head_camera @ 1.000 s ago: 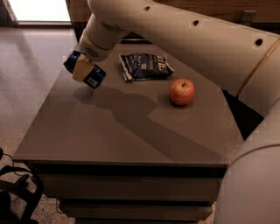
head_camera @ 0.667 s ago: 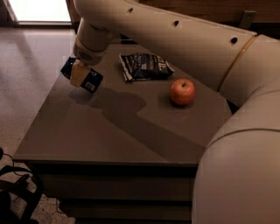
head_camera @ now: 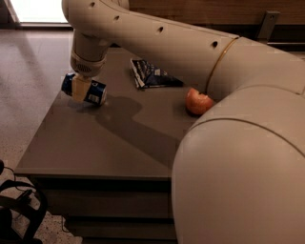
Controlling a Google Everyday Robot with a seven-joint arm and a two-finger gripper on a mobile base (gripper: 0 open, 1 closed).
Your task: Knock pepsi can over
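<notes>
At desk's (head_camera: 119, 143) left edge, far end: gripper (head_camera: 80, 89) hanging down from wrist, pinching pepsi can (head_camera: 96, 93) across its middle. Can tilting almost onto its side, white label patch facing camera; cannot tell whether it is touching desk. Dark shadow lying just right of can. Dark blue chip bag (head_camera: 155, 76) lying flat farther back, well apart from can. Red apple (head_camera: 197, 101) sitting at right, arm partly covering it.

Grey table (head_camera: 95, 143) on a speckled floor (head_camera: 28, 71), wood-panelled wall (head_camera: 200, 12) behind, bright opening (head_camera: 38, 9) at top left.
</notes>
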